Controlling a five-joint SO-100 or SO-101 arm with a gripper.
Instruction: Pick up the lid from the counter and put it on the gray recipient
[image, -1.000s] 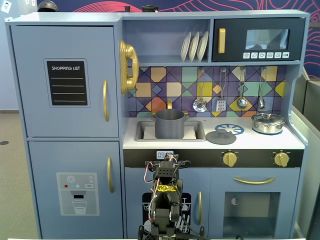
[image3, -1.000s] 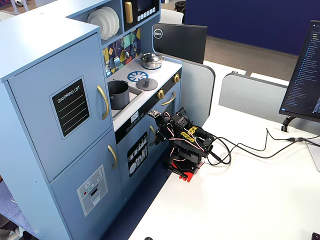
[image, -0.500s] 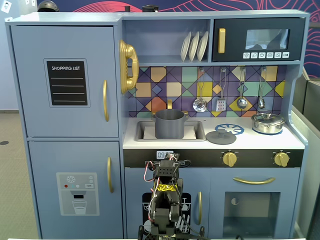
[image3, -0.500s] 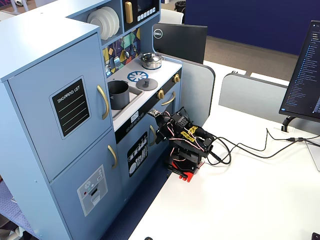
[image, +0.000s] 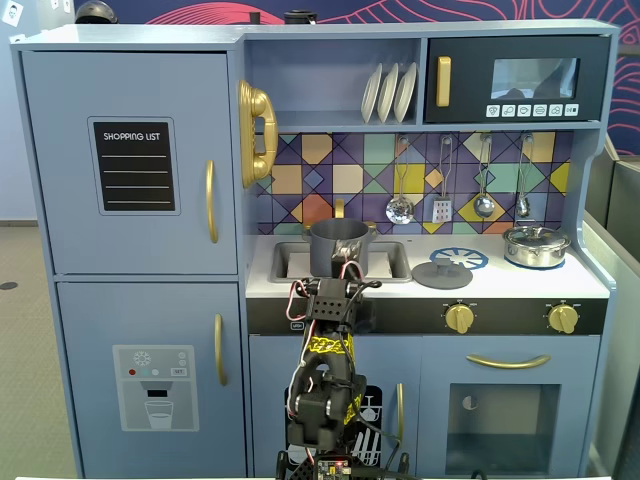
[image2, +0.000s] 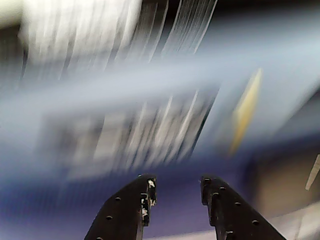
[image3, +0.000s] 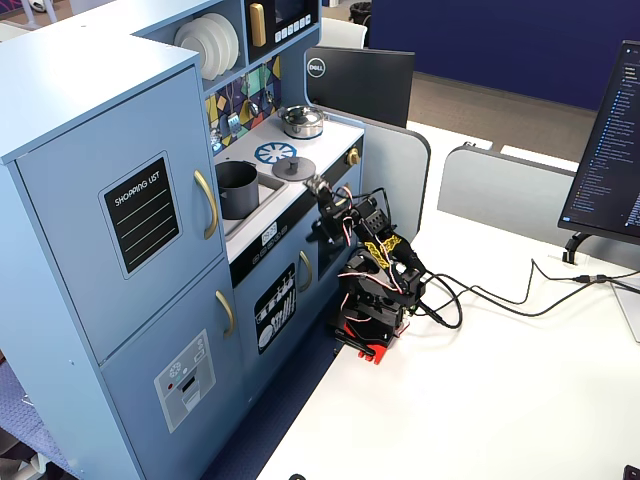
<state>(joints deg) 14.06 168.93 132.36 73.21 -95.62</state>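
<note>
The dark-gray lid (image: 442, 274) lies flat on the pale counter (image: 500, 287), just right of the sink; it also shows in the other fixed view (image3: 293, 167). The gray recipient (image: 338, 245), a tall matte pot, stands in the sink recess, seen too from the side (image3: 237, 188). My gripper (image3: 320, 186) is raised in front of the counter edge, directly in front of the pot and left of the lid, touching neither. In the wrist view my gripper (image2: 177, 182) is open and empty, and the background is smeared by motion, so lid and pot cannot be made out there.
A shiny silver pot (image: 536, 245) with its own lid stands at the counter's right end. A printed blue burner (image: 460, 258) lies behind the lid. Utensils (image: 400, 205) hang on the tiled back wall. Gold knobs (image: 459, 317) stick out below the counter. A monitor (image3: 360, 82) stands beside the kitchen.
</note>
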